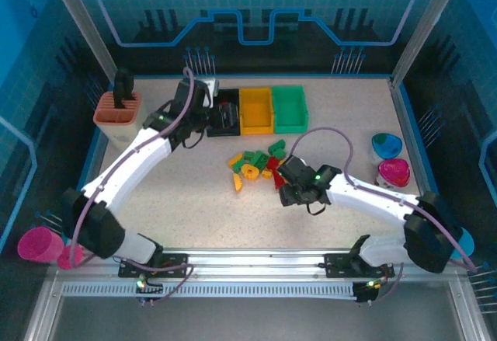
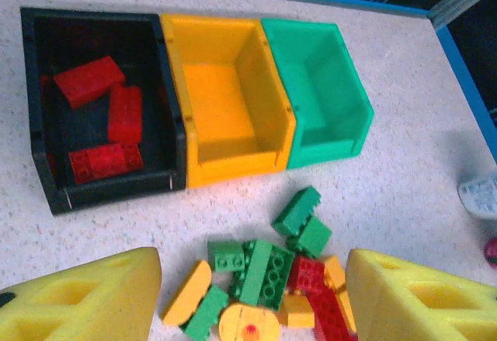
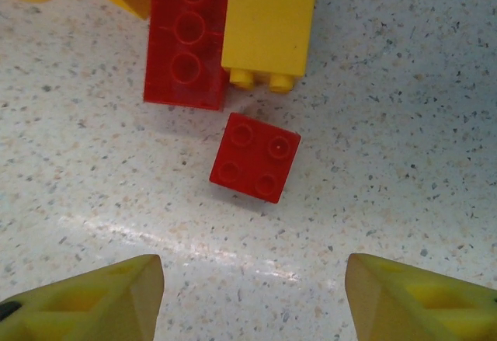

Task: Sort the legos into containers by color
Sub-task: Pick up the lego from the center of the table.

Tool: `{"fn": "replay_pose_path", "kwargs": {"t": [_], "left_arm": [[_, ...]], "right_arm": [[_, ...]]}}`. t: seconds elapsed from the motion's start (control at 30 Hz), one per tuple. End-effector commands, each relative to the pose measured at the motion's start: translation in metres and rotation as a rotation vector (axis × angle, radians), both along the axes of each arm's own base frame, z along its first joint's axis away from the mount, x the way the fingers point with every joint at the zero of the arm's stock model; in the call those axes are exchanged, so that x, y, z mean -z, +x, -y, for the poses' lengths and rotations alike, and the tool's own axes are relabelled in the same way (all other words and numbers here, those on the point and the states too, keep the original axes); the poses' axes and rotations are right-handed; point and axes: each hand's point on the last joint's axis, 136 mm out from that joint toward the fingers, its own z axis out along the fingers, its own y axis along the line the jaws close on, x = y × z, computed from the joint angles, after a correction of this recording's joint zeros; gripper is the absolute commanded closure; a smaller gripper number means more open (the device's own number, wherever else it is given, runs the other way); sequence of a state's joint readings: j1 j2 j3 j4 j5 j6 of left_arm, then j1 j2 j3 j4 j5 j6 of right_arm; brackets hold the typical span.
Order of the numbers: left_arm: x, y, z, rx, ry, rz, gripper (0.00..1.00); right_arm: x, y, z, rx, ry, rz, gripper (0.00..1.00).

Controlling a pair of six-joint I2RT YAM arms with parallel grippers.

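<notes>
At pile's (image 1: pixel 255 166) 4 o'clock edge, right gripper (image 3: pixel 252 279) hovers spread, empty, over red brick (image 3: pixel 255 157). Next: drop, pinch, carry to black bin (image 2: pixel 116 189), 11 o'clock; left gripper (image 2: pixel 252 279) spread, empty.

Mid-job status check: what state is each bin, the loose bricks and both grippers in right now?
black bin: holds several red bricks
yellow bin: empty
green bin: empty
loose bricks: unsorted, red, yellow and green mixed in a pile
small red brick: lying flat, studs up, not gripped
left gripper: fingers open, nothing held
right gripper: fingers open, nothing held
</notes>
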State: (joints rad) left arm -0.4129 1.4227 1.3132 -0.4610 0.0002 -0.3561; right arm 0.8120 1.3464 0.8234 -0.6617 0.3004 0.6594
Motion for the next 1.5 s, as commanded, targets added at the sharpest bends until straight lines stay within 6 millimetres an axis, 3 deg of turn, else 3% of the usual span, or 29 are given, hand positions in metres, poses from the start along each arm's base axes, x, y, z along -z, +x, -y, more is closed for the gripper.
{"fn": "replay_pose_path", "kwargs": {"t": [0.0,0.1,0.4,0.67,0.97,1.1,1.23,1.47], "left_arm": [[-0.005,-0.026,0.004,0.058,-0.002,0.066,0.34],[-0.003,-0.052,0.0,0.077,0.0,0.075,0.34],[0.017,-0.105,-0.025,0.065,-0.007,0.045,0.33],[0.019,-0.122,-0.036,0.052,-0.002,0.04,0.34],[0.022,-0.142,-0.041,0.069,-0.016,0.024,0.34],[0.007,-0.16,-0.04,0.124,-0.067,0.097,0.34],[-0.011,-0.179,-0.046,0.138,-0.115,0.161,0.33],[-0.001,-0.199,-0.058,0.116,-0.114,0.11,0.34]], "right_arm": [[0.005,0.008,-0.005,0.016,-0.039,-0.005,0.36],[0.026,0.009,-0.007,0.017,-0.071,-0.056,0.37],[0.048,0.022,-0.006,0.083,-0.106,-0.086,0.4],[0.059,0.026,-0.001,0.121,-0.056,-0.1,0.44],[0.059,0.02,0.005,0.129,-0.068,-0.114,0.62],[0.045,0.017,0.006,0.106,-0.108,-0.09,0.68],[-0.001,0.025,-0.004,0.066,-0.143,0.005,0.69],[-0.071,0.044,-0.033,-0.014,-0.07,0.141,0.69]]}}
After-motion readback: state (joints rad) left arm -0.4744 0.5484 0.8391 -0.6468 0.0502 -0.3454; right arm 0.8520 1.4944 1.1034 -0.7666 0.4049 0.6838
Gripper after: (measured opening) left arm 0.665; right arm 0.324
